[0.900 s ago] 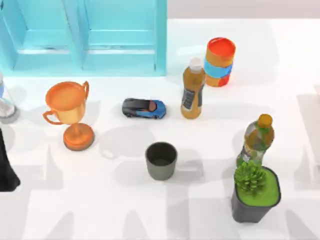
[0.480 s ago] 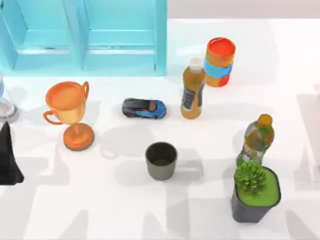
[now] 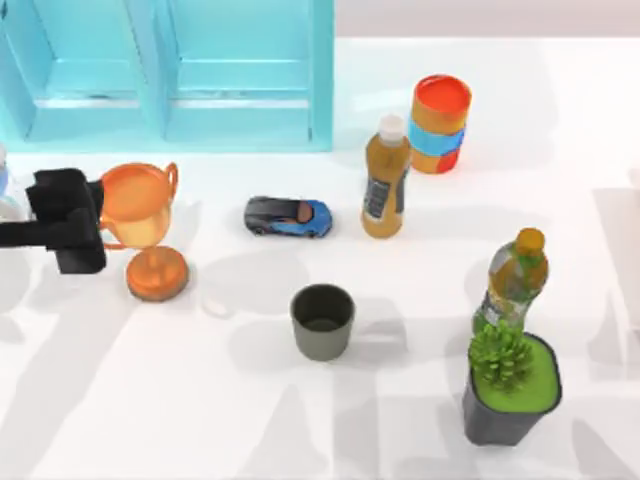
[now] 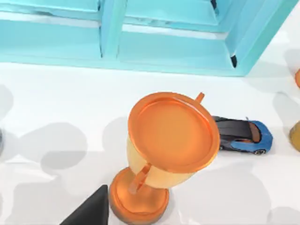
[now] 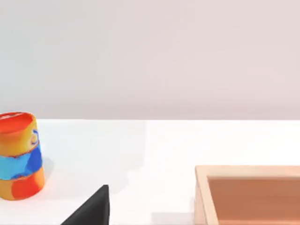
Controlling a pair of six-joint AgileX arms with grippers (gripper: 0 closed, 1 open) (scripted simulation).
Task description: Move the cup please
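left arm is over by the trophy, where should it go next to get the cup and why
Probably swing the left gripper toward the table's right and nearer the front edge, to hover over the cup. It now sits beside the orange trophy, well short of the cup, which stands upright and apart from the toy car and the bottles, so a descent from above looks unobstructed.

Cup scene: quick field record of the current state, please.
cup: upright, centre front of table, untouched
left claw: at the top view's left, beside the orange trophy, away from the cup
toy car: behind the cup
nearest on the right: green bottle, potted plant
back left: blue cabinet
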